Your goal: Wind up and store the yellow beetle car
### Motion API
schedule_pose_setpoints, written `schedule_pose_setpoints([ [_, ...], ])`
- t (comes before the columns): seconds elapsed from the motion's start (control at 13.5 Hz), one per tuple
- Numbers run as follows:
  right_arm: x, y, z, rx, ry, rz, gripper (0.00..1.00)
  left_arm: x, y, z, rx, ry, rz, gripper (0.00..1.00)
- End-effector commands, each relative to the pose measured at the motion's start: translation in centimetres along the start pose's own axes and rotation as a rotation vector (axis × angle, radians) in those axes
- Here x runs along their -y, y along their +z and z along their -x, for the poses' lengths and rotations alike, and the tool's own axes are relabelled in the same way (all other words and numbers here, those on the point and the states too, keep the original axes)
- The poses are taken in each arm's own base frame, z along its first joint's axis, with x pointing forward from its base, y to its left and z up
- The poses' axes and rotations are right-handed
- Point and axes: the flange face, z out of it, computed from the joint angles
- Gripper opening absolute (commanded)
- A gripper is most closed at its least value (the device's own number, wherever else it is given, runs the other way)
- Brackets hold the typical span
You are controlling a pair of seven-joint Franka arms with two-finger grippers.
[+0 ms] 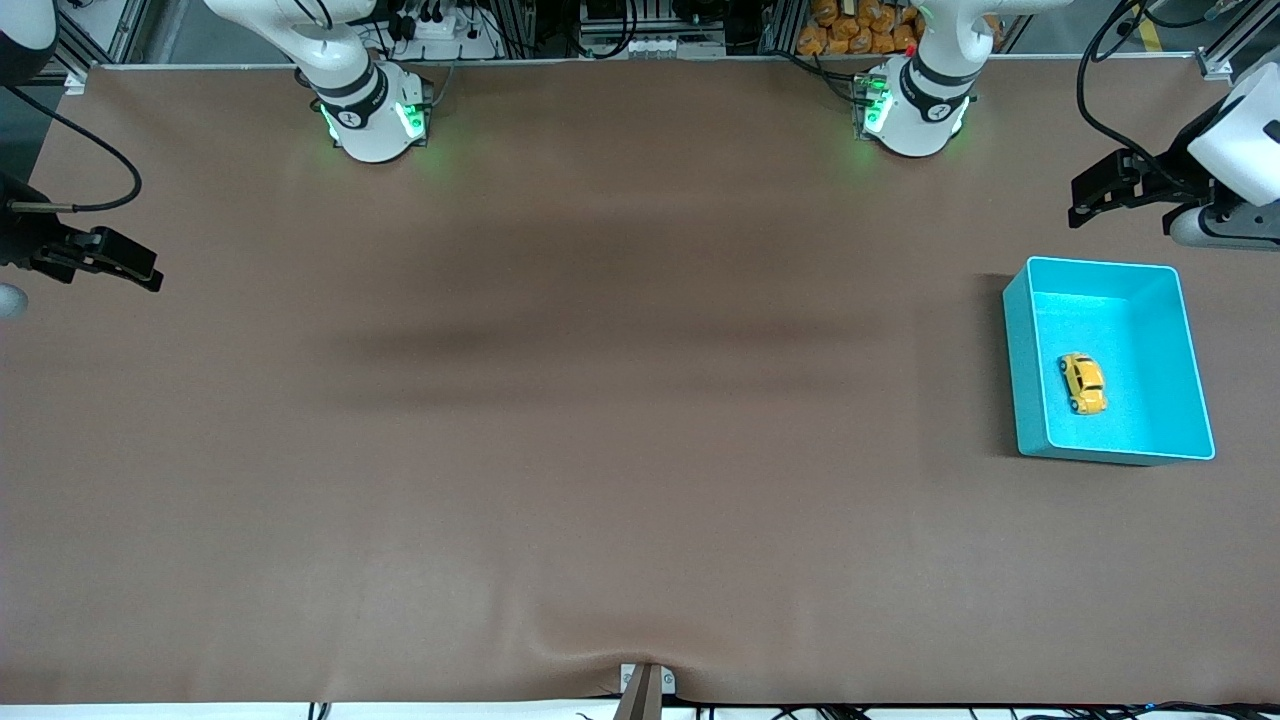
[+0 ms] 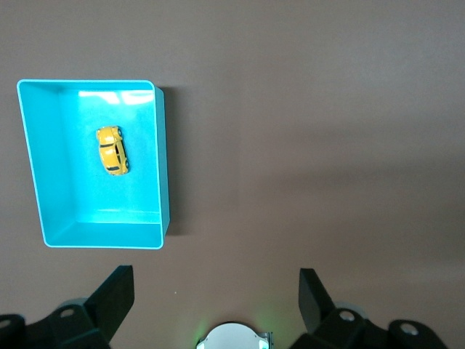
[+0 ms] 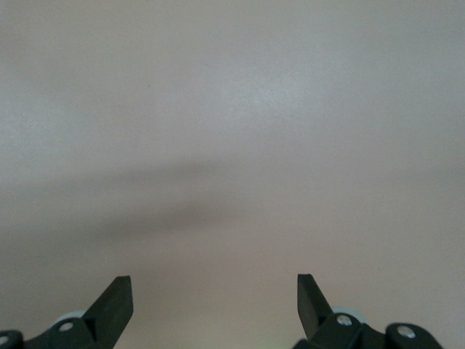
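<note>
The car [image 1: 1082,383] sits in the bin [image 1: 1020,360], put away. The left gripper [image 1: 1090,200] hangs wide and empty above bare table near it. The right gripper [image 1: 110,262] waits wide over its end.

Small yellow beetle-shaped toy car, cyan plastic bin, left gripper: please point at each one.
Small yellow beetle-shaped toy car [image 1: 1082,383], front view, on its roof.
Cyan plastic bin [image 1: 1022,370], front view, on its wall.
Left gripper [image 2: 216,298], left wrist view, midway between the open fingertips.

No text, label or number reads clearly — anywhere.
</note>
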Motion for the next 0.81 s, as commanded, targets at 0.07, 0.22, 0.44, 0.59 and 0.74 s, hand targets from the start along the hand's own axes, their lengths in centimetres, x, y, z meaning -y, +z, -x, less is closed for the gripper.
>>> schedule_pose_setpoints([
  [0.07,0.20,-0.29,-0.01,0.006,0.007,0.007,1.00,0.10,-0.73,-0.18,-0.022,-0.004,0.030,1.00],
  [0.22,0.11,-0.35,0.00,0.006,0.009,0.007,1.00,0.18,-0.80,-0.17,-0.024,-0.006,0.030,1.00],
  [0.44,0.19,-0.43,0.08,0.011,0.007,0.007,1.00,0.18,-0.80,-0.17,-0.024,-0.006,0.030,1.00],
  [0.59,0.19,-0.43,0.08,0.011,0.007,0.007,1.00,0.28,-0.73,-0.18,-0.023,-0.008,0.028,1.00],
  [0.74,0.10,-0.51,0.12,0.010,0.007,0.007,1.00,0.21,-0.64,-0.28,-0.021,-0.006,0.028,1.00],
])
